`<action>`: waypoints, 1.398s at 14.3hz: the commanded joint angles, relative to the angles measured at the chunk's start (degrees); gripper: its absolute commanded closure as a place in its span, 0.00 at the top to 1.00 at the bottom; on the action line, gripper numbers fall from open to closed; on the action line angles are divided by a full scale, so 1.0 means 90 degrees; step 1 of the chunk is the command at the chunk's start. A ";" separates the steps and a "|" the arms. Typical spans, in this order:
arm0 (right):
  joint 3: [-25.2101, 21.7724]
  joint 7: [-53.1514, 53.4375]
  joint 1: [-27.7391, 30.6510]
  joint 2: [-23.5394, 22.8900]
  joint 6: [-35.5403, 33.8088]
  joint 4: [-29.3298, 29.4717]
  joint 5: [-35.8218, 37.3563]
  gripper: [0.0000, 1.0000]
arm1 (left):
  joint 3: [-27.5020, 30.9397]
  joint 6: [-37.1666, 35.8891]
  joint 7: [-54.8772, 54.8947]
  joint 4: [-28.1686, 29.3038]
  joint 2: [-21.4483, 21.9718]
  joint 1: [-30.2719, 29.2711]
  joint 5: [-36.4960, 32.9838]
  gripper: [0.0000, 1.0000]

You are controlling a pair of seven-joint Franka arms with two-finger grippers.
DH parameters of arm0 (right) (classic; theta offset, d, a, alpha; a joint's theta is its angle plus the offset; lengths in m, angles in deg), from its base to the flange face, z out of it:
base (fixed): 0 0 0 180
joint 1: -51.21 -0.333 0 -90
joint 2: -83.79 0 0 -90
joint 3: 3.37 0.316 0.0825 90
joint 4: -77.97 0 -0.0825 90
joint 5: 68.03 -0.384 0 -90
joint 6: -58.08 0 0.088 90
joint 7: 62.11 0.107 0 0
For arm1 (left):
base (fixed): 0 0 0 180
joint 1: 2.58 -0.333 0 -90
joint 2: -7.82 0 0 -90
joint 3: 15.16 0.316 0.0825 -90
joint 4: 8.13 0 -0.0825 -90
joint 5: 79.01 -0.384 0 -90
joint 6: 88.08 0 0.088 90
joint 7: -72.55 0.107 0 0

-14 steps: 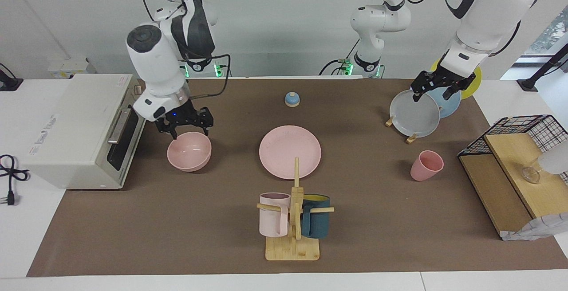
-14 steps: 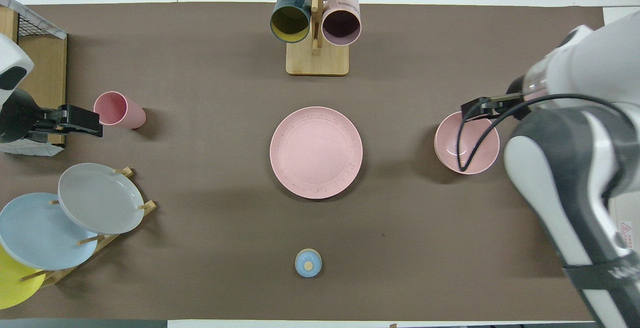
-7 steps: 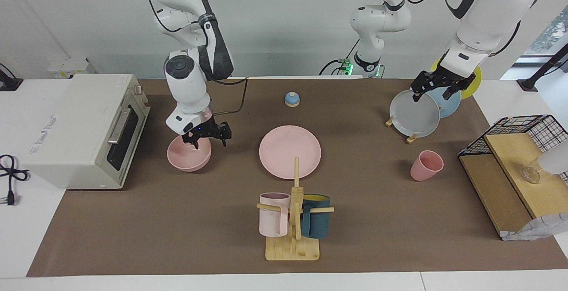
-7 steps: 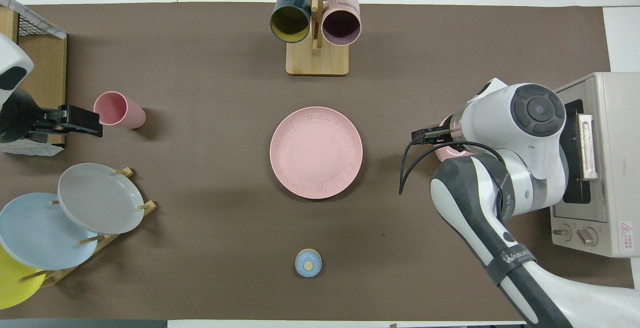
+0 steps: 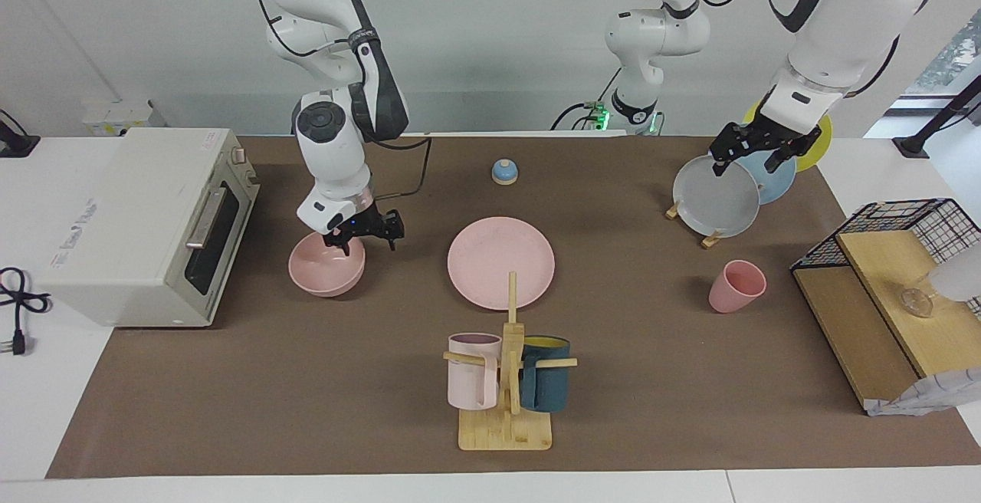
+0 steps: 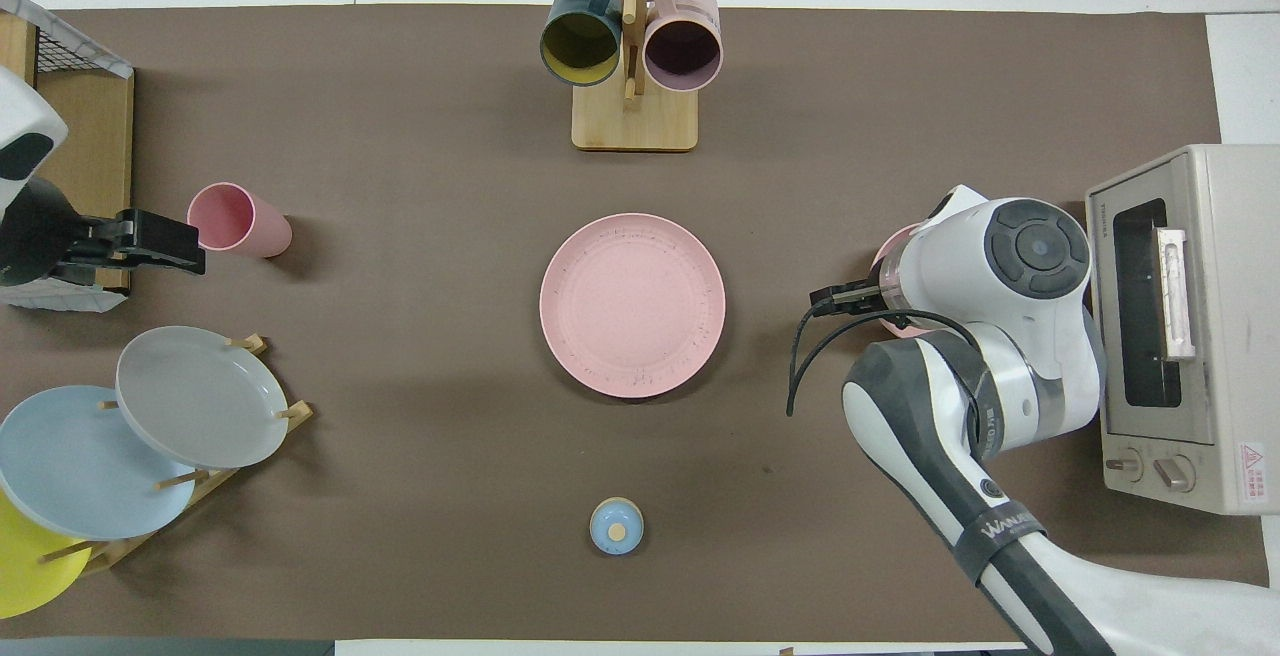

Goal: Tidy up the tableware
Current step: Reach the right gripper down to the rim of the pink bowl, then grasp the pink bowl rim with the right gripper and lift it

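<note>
Bench [image 5: 306, 411] first: the pink plate [image 5: 501, 261] lies flat at its middle. Toward the right arm's end sits the bowl [image 5: 325, 267], with the right end effector [image 5: 363, 231] right at the bowl's rim on the plate's side, fingers apart, so that arm is plainly the nearer one. The small cup [image 5: 736, 286] stands toward the left arm's end. The left end effector [image 5: 747, 152] waits high up by the small cup; whether it's open I cannot tell.

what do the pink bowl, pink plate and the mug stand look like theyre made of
Pink bowl: matte, opaque, no glare; perhaps wheat-straw plastic or unglazed ceramic.
Pink plate: same dull finish with fine dark specks, suggesting fibre-filled plastic.
Mug stand: pale wood, likely bamboo, with a smooth yellow-tan surface.
</note>
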 commanded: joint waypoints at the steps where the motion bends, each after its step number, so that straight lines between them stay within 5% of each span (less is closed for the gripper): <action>1: 0.0004 -0.0339 0.0116 0.0043 0.0226 -0.0205 -0.0090 0.77 | 0.0016 0.0009 -0.0035 -0.0008 0.0016 -0.0022 0.0071 1.00; 5: 0.0004 -0.0562 0.0135 0.0023 0.0383 -0.0332 -0.0090 0.61 | 0.0006 0.0019 -0.0035 -0.0017 0.0016 -0.0002 0.0071 1.00; 6: 0.0004 -0.0631 0.0145 0.0014 0.0383 -0.0332 -0.0090 0.51 | 0.0006 -0.0010 -0.0035 -0.0017 0.0016 -0.0021 0.0071 1.00; 8: 0.0004 -0.0729 0.0135 0.0014 0.0373 -0.0322 -0.0071 0.07 | 0.0016 -0.0001 -0.0045 -0.0027 0.0016 0.0007 0.0052 1.00; 9: 0.0004 -0.0720 0.0135 0.0014 0.0363 -0.0322 -0.0071 0.00 | 0.0016 0.0009 -0.0045 -0.0017 0.0016 0.0027 0.0042 1.00; 14: 0.0004 -0.0700 0.0018 -0.0074 -0.0093 0.0047 0.0047 0.00 | 0.0016 0.0058 -0.0045 -0.0037 0.0006 0.0027 0.0042 1.00; 20: 0.0013 0.1286 -0.1502 -0.0999 -0.2328 0.3020 0.0213 0.00 | -0.0003 0.0409 -0.0074 0.0012 -0.0081 -0.0031 0.0061 1.00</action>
